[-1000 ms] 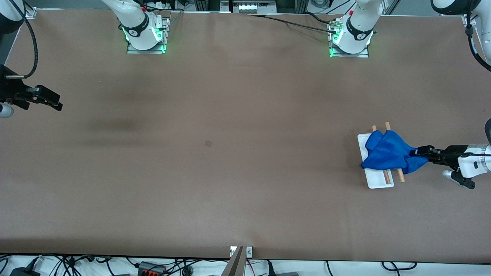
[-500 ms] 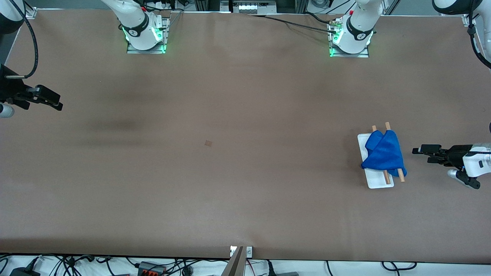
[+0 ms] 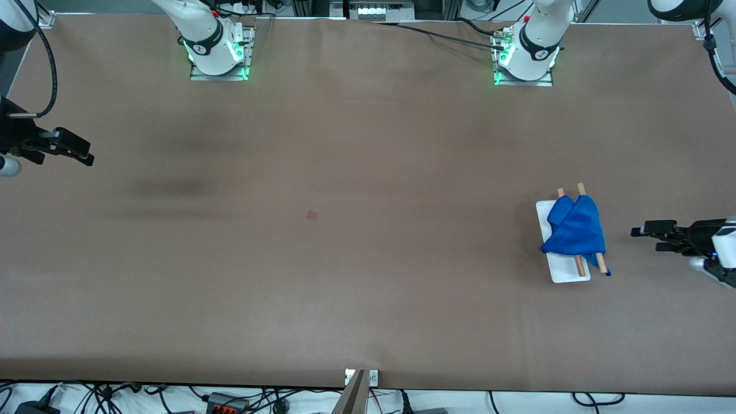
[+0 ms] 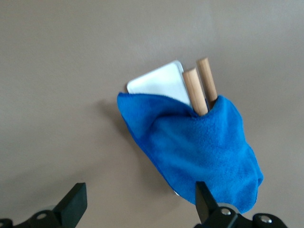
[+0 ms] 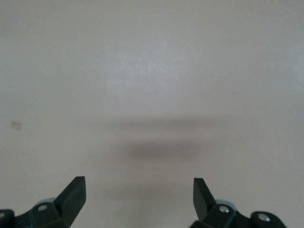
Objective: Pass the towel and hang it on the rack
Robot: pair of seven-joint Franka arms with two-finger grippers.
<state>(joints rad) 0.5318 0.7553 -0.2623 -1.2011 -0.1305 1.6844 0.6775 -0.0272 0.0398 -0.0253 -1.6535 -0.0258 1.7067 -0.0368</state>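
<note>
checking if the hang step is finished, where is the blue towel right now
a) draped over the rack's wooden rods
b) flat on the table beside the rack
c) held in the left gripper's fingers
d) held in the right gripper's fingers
a: the towel lies draped over the rods of the rack, while the left gripper stands open and apart from it, over the table at the left arm's end.

We see soft, even light from above. The brown table [image 3: 368, 230] looks bright in the middle, with no strong glare. A faint dark shadow lies toward the right arm's end. Green lights glow at both arm bases. The towel [image 4: 199, 152] looks a little fuzzy up close. The right wrist view looks pale and washed out.
</note>
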